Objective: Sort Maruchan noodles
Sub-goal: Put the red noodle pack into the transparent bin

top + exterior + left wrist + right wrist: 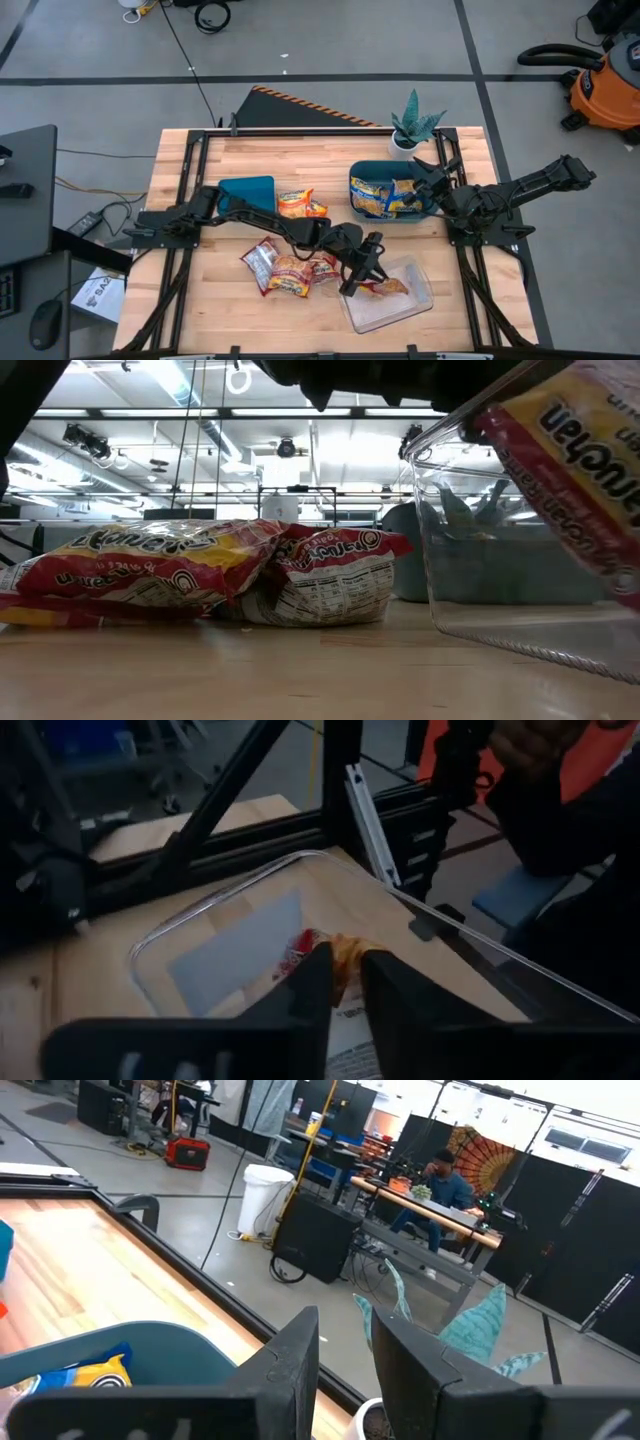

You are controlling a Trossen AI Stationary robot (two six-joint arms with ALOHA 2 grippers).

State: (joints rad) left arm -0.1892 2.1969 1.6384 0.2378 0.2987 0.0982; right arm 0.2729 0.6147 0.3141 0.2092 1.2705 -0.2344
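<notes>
Wooden table under both dark arms, grey floor around; potted plant at the far edge. Left tool reached across to the clear tray at the near right, clamped on a red-and-yellow packet held over the tray's inside; same packet pinched between the two dark fingers in the left wrist view. Right tool parked above the far rim of the right teal bin, fingers apart, nothing between them; blue-and-yellow packets lying inside that bin. Orange packets beside the left teal bin; red packets heaped on the table left of the tray.
</notes>
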